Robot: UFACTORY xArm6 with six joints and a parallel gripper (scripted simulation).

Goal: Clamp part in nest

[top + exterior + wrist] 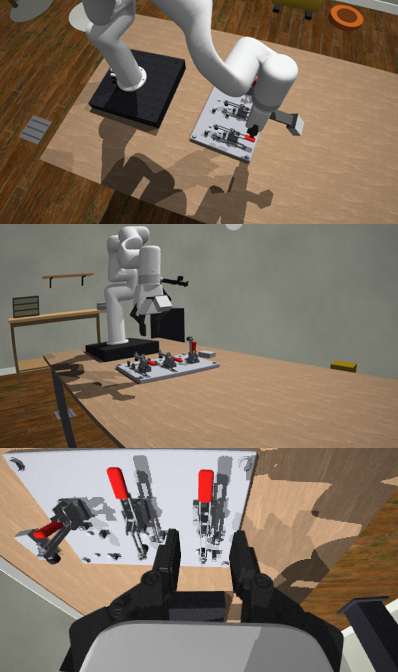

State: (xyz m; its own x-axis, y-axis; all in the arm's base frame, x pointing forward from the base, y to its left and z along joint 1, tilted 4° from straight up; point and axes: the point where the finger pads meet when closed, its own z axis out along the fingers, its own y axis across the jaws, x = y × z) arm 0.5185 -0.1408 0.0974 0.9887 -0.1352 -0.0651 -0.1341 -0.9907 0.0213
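The part, a light grey block (207, 354) (23, 540), lies on the table beside the fixture plate (198, 366) (90, 478) (207, 118), near the far end clamp. That clamp (192, 357) (71, 513) stands open, its bar up and its red handle (194, 345) (48, 530) raised. The middle clamp (169, 361) (137, 515) and the near end clamp (144, 366) (204, 518) (233, 136) look shut, with bars low over their nests; whether they are locked I cannot tell. My gripper (150, 332) (205, 543) (252, 132) is partly open and empty, above the plate.
The black robot base (144, 99) (120, 350) stands on the table (314, 168) (255, 397) behind the fixture. Small posts and pads stand on the plate around each nest. The raised bar and handle of the far end clamp stick up beside the part.
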